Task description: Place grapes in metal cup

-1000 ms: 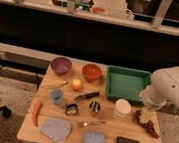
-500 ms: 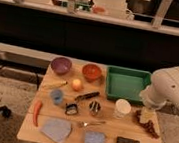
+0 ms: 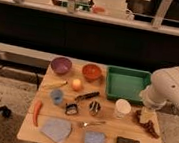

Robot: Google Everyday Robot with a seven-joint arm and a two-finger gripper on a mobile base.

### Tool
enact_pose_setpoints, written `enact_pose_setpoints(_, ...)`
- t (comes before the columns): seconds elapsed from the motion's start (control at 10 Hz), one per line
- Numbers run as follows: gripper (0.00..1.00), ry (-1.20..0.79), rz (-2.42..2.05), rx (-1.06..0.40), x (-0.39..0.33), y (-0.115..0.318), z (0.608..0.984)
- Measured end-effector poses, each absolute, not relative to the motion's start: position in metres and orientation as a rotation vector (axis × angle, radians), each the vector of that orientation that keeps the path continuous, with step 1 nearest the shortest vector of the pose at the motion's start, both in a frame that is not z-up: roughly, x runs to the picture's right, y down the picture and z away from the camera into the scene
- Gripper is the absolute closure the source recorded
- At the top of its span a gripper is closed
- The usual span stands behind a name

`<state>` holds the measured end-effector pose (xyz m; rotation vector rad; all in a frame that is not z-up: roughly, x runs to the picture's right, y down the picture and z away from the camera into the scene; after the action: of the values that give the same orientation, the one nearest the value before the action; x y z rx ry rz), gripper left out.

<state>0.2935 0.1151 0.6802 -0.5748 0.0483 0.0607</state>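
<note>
Nothing has visibly shifted: the gripper [image 3: 146,115] hovers, jaws apart, high above the dark red-purple bunch of grapes [image 3: 149,127] near the wooden table's [image 3: 112,129] right edge. The small shiny steel metal cup [image 3: 94,107] stands well apart, mid-table. Grasp judged pending.

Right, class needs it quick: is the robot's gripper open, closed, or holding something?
Gripper: jaws open, holding nothing, over the dark red-purple grape bunch.

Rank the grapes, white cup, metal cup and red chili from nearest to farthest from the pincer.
The pincer hangs over the table, right side.
1. grapes, right side
2. white cup, left
3. metal cup, centre
4. red chili, far left
</note>
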Motion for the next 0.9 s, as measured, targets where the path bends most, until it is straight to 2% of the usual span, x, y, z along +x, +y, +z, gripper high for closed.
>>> enact_pose_setpoints(0.9,0.2,0.061,0.067,-0.57,0.2957,0.1137,0.6799)
